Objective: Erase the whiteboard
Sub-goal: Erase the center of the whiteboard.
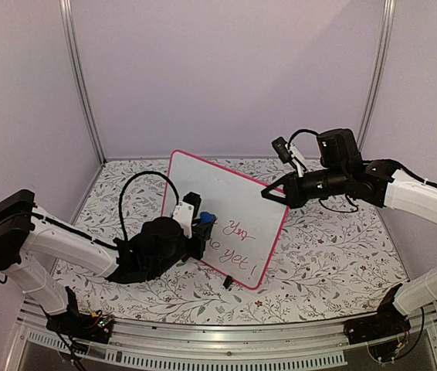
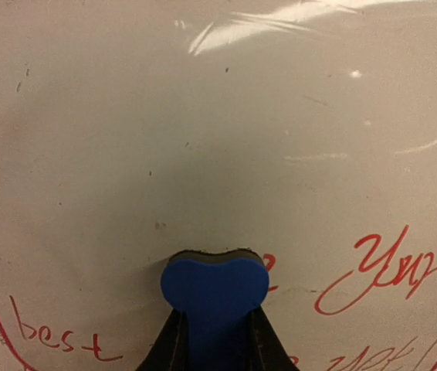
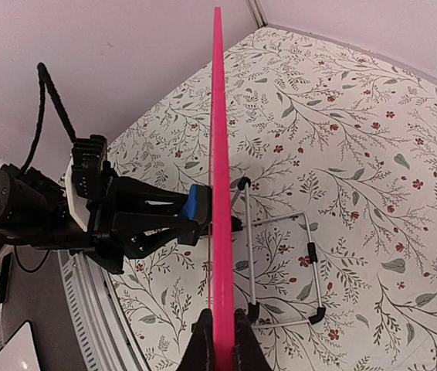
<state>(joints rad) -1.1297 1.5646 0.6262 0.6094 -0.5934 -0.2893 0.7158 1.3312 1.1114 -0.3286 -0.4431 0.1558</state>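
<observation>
The whiteboard [image 1: 230, 205] stands tilted on a wire stand in the middle of the table, white with a pink frame and red handwriting on its lower part. In the left wrist view its face [image 2: 203, 131] fills the frame, with words at the bottom left and right. My left gripper [image 1: 203, 226] is shut on the blue eraser [image 2: 215, 287], whose dark felt presses against the board. My right gripper [image 1: 274, 193] is shut on the board's upper right edge. In the right wrist view the pink frame [image 3: 218, 154] runs edge-on between its fingertips [image 3: 203, 344].
The floral tablecloth [image 1: 326, 255] covers the table. The board's wire stand [image 3: 280, 263] with black feet sits behind the board. Metal corner posts [image 1: 79, 77] and purple walls enclose the back. A metal rail [image 1: 226, 340] runs along the near edge.
</observation>
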